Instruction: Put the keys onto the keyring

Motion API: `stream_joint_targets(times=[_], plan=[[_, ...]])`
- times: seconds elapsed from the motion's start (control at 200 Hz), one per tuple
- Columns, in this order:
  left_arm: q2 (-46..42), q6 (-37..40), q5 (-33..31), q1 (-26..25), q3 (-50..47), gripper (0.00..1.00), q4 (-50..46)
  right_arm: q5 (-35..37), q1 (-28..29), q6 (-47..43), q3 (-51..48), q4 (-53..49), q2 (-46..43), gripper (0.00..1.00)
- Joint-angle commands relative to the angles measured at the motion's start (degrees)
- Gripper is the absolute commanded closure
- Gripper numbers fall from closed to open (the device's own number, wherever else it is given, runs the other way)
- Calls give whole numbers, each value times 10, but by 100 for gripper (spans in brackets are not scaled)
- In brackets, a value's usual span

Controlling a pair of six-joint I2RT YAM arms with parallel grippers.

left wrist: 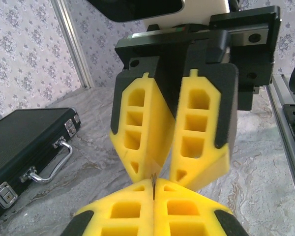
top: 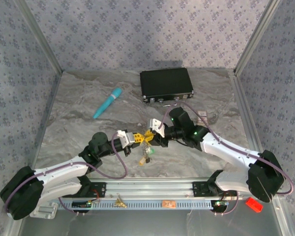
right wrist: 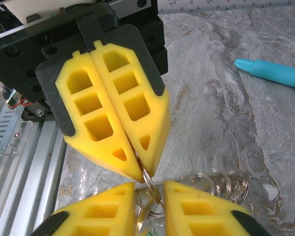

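Closest to the right wrist lens sits the right gripper [right wrist: 150, 191]. Its yellow fingers are parted by a narrow gap, and it is closing. A thin metal loop passes through that gap; contact with either pad cannot be told.

Left gripper [right wrist: 140, 169] faces it tip to tip, with its fingers pressed together. It is clenched on the keyring [left wrist: 153, 187], which in the left wrist view is a thin dark edge standing upright out of the seam between the pads.

Table [top: 78, 123]: marbled grey surface. The two grippers meet over its middle.

Black case [top: 166, 84]: lies flat and closed at the far centre, with latches and handle on the side facing the arms.

Teal pen [top: 108, 102]: lies slanted on the table, left of the case and apart from it.

Red block [top: 254, 204]: near right corner, just beside the right arm's base.

Keys [top: 146, 154]: a small bunch just on the near side of the meeting fingertips, with green and yellow bits showing. Whether they hang or lie on the table cannot be told.

Silvery wire loops [right wrist: 221, 184]: a small tangle near the right gripper's finger.
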Motion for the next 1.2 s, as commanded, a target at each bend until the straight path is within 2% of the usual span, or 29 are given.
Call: stream_joint_targets(times=[0.0,0.115,0.205,0.265,0.31,0.475,0.56,0.66,0.765,0.94,1.059,1.124,1.194], plan=[[-6,-11,16,0,-4,100,56,-18,-3,4,1,2,0,85],[-10,-12,17,0,-4,100,54,-22,-4,0,8,-8,0,100],[-18,-8,8,0,1,100,26,-22,-4,-9,21,-28,-1,100],[-28,4,-3,-1,10,85,-18,-12,-2,-18,31,-49,-4,100],[-35,17,-6,0,20,80,-60,2,2,-33,41,-73,-5,100],[-54,64,-13,0,54,76,-193,76,30,-95,88,-171,0,100],[-55,77,-12,0,66,76,-224,115,50,-121,110,-211,10,100],[-51,82,-8,0,72,77,-232,143,66,-134,130,-231,20,100],[-46,83,-4,0,76,82,-235,153,77,-144,141,-235,24,100],[-45,87,8,0,81,100,-236,158,86,-148,148,-236,28,100],[-49,87,17,0,81,100,-233,163,83,-138,140,-222,21,100],[-53,85,19,0,79,100,-230,160,75,-124,130,-209,13,91],[-56,74,14,-1,73,100,-217,150,63,-104,117,-193,2,74]])
